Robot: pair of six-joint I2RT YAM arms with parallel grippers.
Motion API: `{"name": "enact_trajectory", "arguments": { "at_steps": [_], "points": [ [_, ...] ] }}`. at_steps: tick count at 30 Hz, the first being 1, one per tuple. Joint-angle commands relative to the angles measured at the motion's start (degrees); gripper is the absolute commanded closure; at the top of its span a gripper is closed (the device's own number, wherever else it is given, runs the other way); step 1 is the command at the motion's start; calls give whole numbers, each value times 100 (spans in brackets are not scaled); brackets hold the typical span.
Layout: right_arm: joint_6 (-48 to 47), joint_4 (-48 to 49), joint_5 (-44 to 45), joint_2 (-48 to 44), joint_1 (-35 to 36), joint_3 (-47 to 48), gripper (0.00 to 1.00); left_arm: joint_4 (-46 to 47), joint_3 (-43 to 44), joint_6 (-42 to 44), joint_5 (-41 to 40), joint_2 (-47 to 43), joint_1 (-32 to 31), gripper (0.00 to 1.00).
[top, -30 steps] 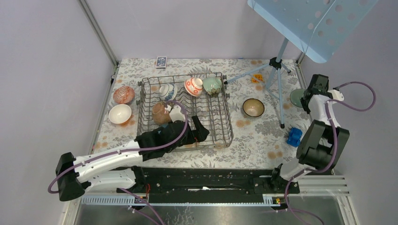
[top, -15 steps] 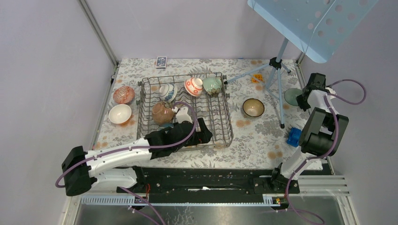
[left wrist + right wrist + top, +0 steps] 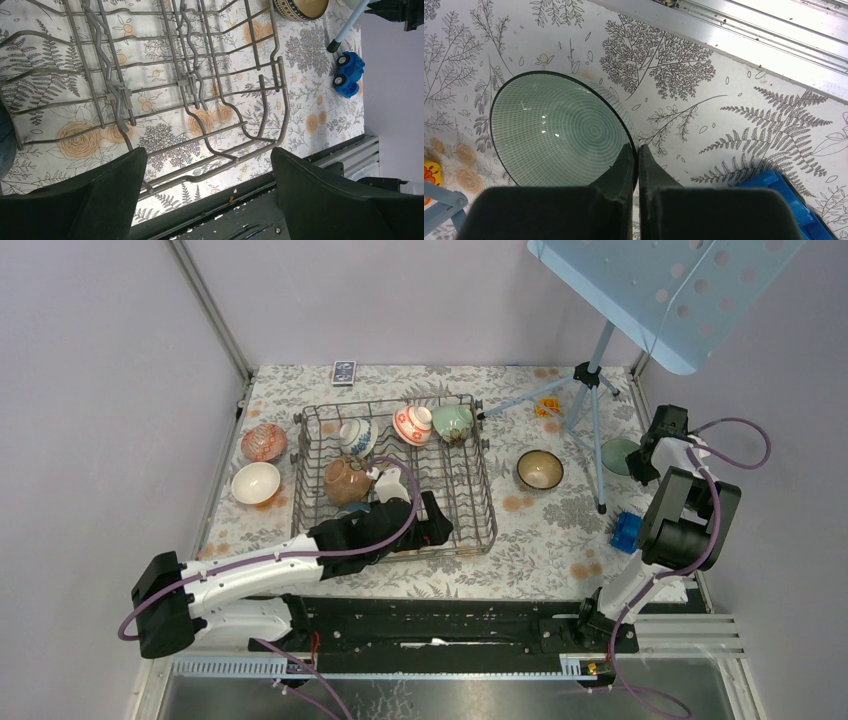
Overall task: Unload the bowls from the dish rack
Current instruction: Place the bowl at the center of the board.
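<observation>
The grey wire dish rack [image 3: 484, 502] holds a brown bowl [image 3: 343, 481], a blue-and-white bowl [image 3: 357, 435], a red-and-white bowl [image 3: 412, 424] and a pale green bowl [image 3: 452, 421]. My left gripper [image 3: 437, 523] hovers open over the rack's near right corner [image 3: 280, 100], with nothing between its fingers [image 3: 207, 195]. At the table's far right my right gripper [image 3: 647, 454] is shut on the rim of a green striped bowl [image 3: 559, 130]; its fingertips [image 3: 636, 150] pinch the dark rim, just over the cloth.
On the cloth left of the rack sit a red patterned bowl [image 3: 264, 443] and a white bowl [image 3: 255, 483]. A dark bowl [image 3: 539, 469] sits right of it. A tripod [image 3: 590, 380] and a blue toy car [image 3: 627, 531] stand near the right arm. The aluminium frame rail [image 3: 774, 35] is close on the right.
The left arm stayed over the rack's near right part. The right gripper shifted the green bowl slightly left and lower.
</observation>
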Motion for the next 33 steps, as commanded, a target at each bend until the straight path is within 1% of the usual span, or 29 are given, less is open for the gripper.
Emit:
{"name": "enact_trajectory", "arguments": {
  "at_steps": [1,5,7,10,12,14,15,16,17,20,23,27,29,33],
  "points": [
    [-157,265,-81,9,-54,-11,95,194,140,-48,32,-63,23,2],
    [-236,304,-113,-36,-105,-118,74,154,97,-89,-15,-142,27,2],
    [-234,320,-121,-86,-118,-162,70,154,86,-89,-25,-183,27,2],
    [-246,321,-130,-188,-127,-211,68,150,49,-85,-7,-189,27,2],
    [-250,278,-127,-245,-127,-199,64,120,33,-111,18,-197,27,2],
    [-281,214,-125,-310,-127,-156,55,70,30,-124,31,-234,27,2],
    [-289,154,-107,-345,-127,-127,49,43,29,-124,20,-264,27,2],
    [-295,110,-96,-408,-127,-112,41,20,24,-124,1,-302,27,2],
    [-301,84,-85,-465,-127,-109,35,10,13,-117,-4,-350,25,2],
    [-304,-73,-51,-728,-130,-46,23,-44,11,-36,-4,-474,24,2],
    [-292,-324,-12,-1015,-127,64,18,-115,-4,-38,16,-607,27,2],
    [-147,-642,-87,-1575,-127,106,16,-119,-95,-63,42,-867,25,1],
    [20,-680,-207,-2009,-103,-123,16,-108,-148,13,52,-944,27,1],
    [255,-610,-405,-3146,104,-909,16,-231,-112,223,45,-1007,27,1]
  ]
}}
